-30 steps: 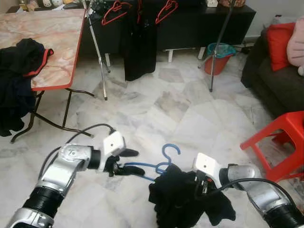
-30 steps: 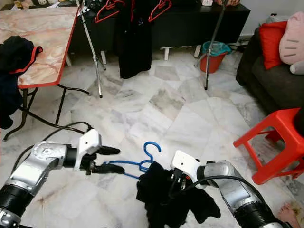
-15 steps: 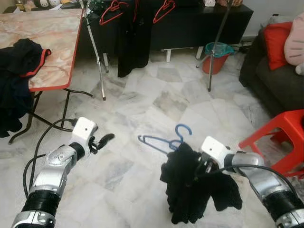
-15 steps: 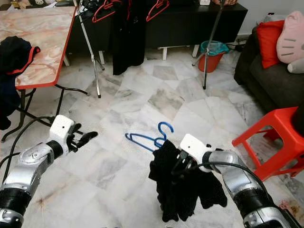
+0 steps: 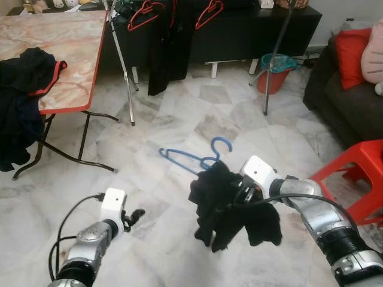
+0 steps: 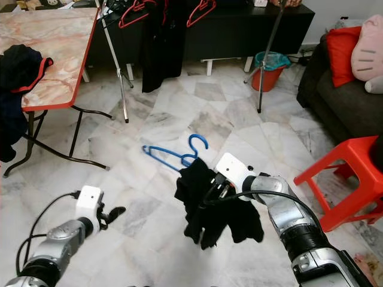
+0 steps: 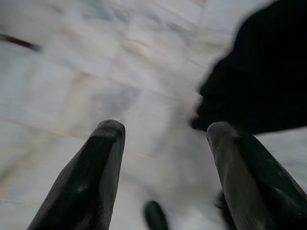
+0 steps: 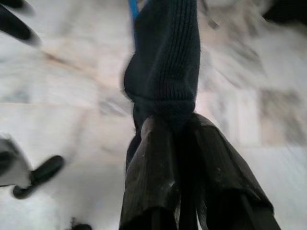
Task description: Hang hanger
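Mid-frame, the right gripper point(image 5: 239, 194) is clamped on the black garment point(image 5: 230, 206) draped over the blue hanger point(image 5: 194, 158), whose long axis points upper left toward the far clothes rack point(image 5: 179, 9), while the left gripper point(image 5: 133, 216) moves, open, at lower left.

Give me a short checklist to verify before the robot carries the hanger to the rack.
1. Right gripper shut on the black garment: ok.
2. Blue hanger lifted off the floor: ok; garment draped on one end.
3. Grip on the hanger itself, not cloth alone: cannot tell.
4. Left gripper free, jaws open, low near the floor: ok.
5. Rack ahead has room beside the red hangers: cannot tell.
6. Marble floor between robot and rack free of obstacles: ok.
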